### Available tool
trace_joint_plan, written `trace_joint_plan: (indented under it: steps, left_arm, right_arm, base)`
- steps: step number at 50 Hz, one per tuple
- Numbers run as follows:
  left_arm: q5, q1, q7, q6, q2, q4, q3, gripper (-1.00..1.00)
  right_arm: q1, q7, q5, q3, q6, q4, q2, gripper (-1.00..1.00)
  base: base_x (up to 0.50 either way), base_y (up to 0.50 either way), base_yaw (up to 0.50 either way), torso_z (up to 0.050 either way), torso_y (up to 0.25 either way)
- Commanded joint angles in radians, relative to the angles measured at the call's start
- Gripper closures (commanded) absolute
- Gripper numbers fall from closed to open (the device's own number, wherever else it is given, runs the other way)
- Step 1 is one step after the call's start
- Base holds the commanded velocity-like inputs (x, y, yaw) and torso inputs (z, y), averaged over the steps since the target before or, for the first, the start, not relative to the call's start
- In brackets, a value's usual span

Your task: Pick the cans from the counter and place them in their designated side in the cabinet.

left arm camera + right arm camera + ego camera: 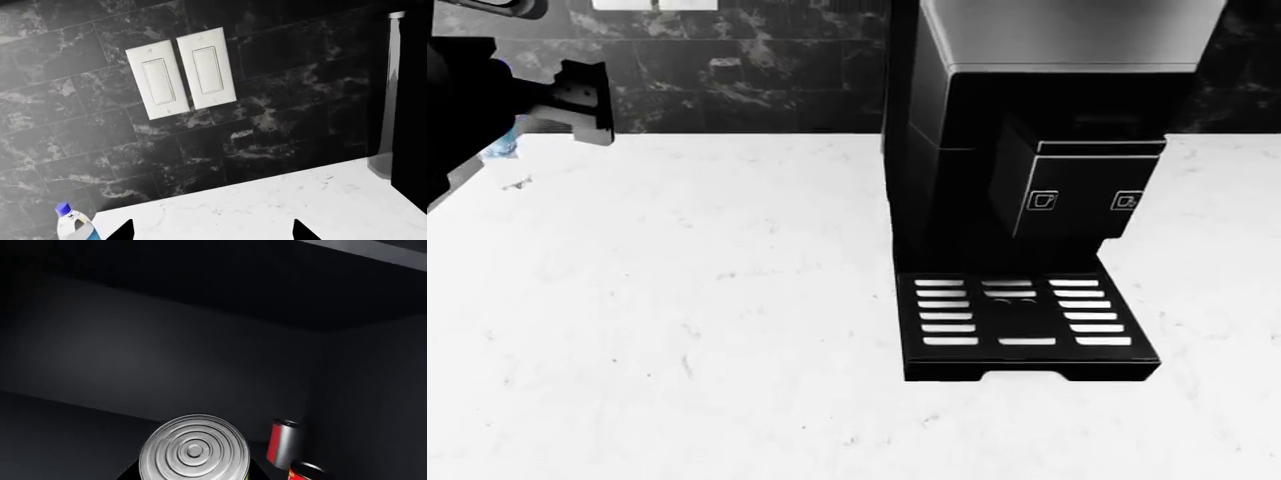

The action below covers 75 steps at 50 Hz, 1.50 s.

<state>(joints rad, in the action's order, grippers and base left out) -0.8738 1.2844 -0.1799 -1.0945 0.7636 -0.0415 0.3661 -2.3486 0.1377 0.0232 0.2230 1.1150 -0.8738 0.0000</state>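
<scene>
**mike_r:** Looking through the right wrist camera, I'm seeing the inside of a dark cabinet (167,340). A can (194,449) with a ribbed silver end is sitting right up against the lens, yellow just showing at its lower edge, and dark pincer parts are showing either side of it at the frame's edge. I'm reading that as the right pincer (193,475) clamping it, though the fingers themselves are barely showing. Two more cans are standing in the far corner of the shelf: a red one with a silver top (283,442) and another red one (308,472) closer in, cut off by the frame.

**tinbot:** Agreed. On the left side, the left pincer (212,231) is hanging wide apart and holding nothing; only its two dark fingertips (124,231) are poking into the wrist shot. It's pointing at the white tabletop (287,200), the black tiled wall and a pair of white switches (181,72). A clear bottle with a blue cap (73,224) is standing at the tabletop's edge by the wall.

**mike_r:** Head camera's showing the left arm (507,95) up in the corner and a black coffee machine (1028,190) sitting on the tabletop.
</scene>
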Motion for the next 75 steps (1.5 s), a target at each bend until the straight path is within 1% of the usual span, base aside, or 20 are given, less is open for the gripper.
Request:
trace_joint_plan:
  steps: [1,12,21,41,46,60,67,75]
  left_arm:
    - [0.001,-0.001,0.000,0.005,0.001,-0.001,0.002,-1.00]
    - [0.000,-0.001,-0.004,0.007,0.001,-0.001,0.001,-1.00]
    - [0.001,-0.001,-0.007,0.007,0.002,-0.001,0.003,-1.00]
    - [0.001,-0.003,-0.009,0.014,0.003,-0.002,0.003,-1.00]
    - [-0.001,-0.003,-0.014,0.014,0.002,-0.002,0.001,-1.00]
    - [-0.001,-0.003,-0.021,0.013,0.003,-0.002,0.002,-1.00]
    - [0.000,-0.002,-0.029,0.010,0.002,-0.003,0.002,-1.00]
    - [0.000,0.000,-0.034,0.005,0.003,-0.002,0.005,-1.00]
  right_arm:
    - [-0.008,0.023,0.084,-0.020,0.036,0.096,0.000,1.00]
    - [-0.008,0.048,0.139,-0.042,0.048,0.116,0.000,1.00]
    - [-0.008,0.032,0.116,-0.034,0.036,0.093,0.000,1.00]
    - [-0.008,-0.005,0.069,-0.030,0.026,0.014,0.000,1.00]
    - [-0.008,-0.030,0.031,-0.030,0.023,-0.021,0.000,1.00]
    - [-0.008,-0.068,-0.002,-0.067,0.024,-0.093,0.000,1.00]
    - [-0.008,-0.143,-0.016,-0.148,0.017,-0.138,0.000,1.00]
    - [-0.008,-0.165,0.005,-0.177,0.001,-0.182,0.001,1.00]
  base:
    - [0.23,0.00,0.00,0.000,0.000]
    - [0.23,0.00,0.00,0.000,0.001]
    - [0.22,0.00,0.00,0.000,0.001]
    - [0.00,0.00,0.00,0.000,0.001]
    - [0.00,0.00,0.00,0.000,0.000]
    - [0.00,0.00,0.00,0.001,0.001]
    - [0.00,0.00,0.00,0.000,0.000]
    - [0.00,0.00,0.00,0.000,0.001]
